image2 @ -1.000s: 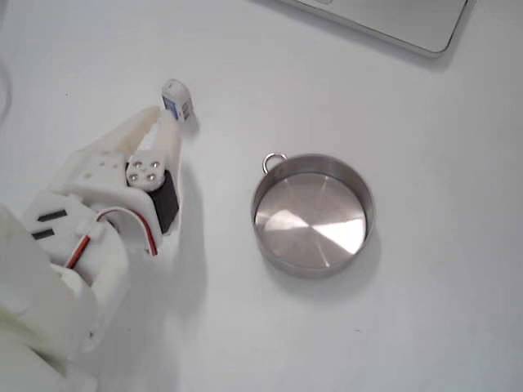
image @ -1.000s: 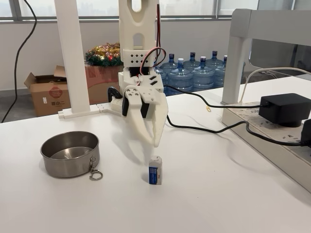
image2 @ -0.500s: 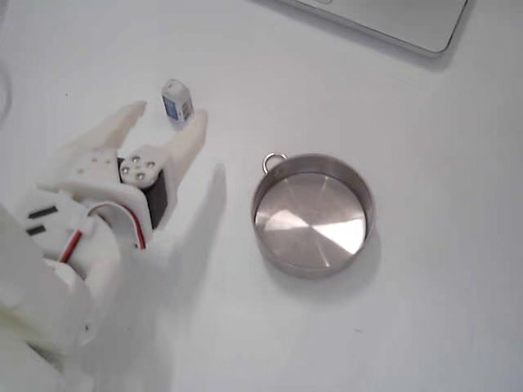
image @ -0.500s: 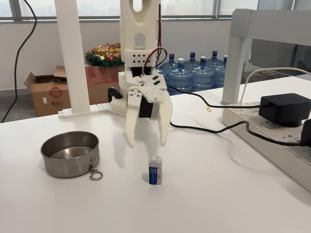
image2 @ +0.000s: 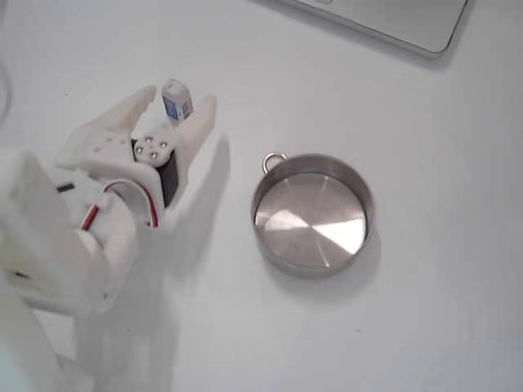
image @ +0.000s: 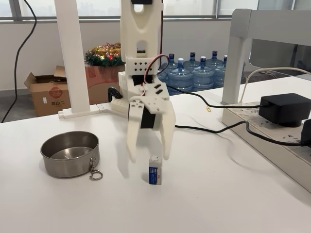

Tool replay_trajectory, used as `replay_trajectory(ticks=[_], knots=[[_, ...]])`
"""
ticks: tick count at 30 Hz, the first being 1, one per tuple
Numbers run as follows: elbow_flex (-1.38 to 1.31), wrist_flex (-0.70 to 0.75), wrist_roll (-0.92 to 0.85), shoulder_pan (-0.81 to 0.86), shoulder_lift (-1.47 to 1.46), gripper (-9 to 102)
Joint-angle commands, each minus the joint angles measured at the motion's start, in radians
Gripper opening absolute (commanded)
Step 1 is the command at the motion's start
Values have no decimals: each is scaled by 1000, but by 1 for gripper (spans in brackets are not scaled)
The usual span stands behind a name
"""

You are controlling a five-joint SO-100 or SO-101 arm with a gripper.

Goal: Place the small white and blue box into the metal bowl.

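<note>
The small white and blue box (image: 155,170) stands upright on the white table, to the right of the metal bowl (image: 69,153). From above, the box (image2: 176,100) lies left of the empty bowl (image2: 311,214), whose ring clip (image2: 274,160) faces the box. My white gripper (image: 149,158) hangs open just behind the box, fingers pointing forward, one on each side. In the top-down fixed view the gripper (image2: 177,101) straddles the box without touching it.
A black cable (image: 209,128) runs across the table to a power adapter (image: 285,108) on the right ledge. A white post (image: 73,58) stands behind the bowl. Water bottles (image: 194,73) and a cardboard box (image: 47,92) sit on the floor beyond.
The gripper went from shut to open, then moved forward and down so that its fingers now flank the box. Box and bowl stayed put.
</note>
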Motion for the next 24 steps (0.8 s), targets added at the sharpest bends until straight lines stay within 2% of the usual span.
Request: replay_trajectory(ticks=[1, 24], knots=[[-34, -14, 9, -5, -6, 25], [-141, -15, 9, 2, -137, 24]])
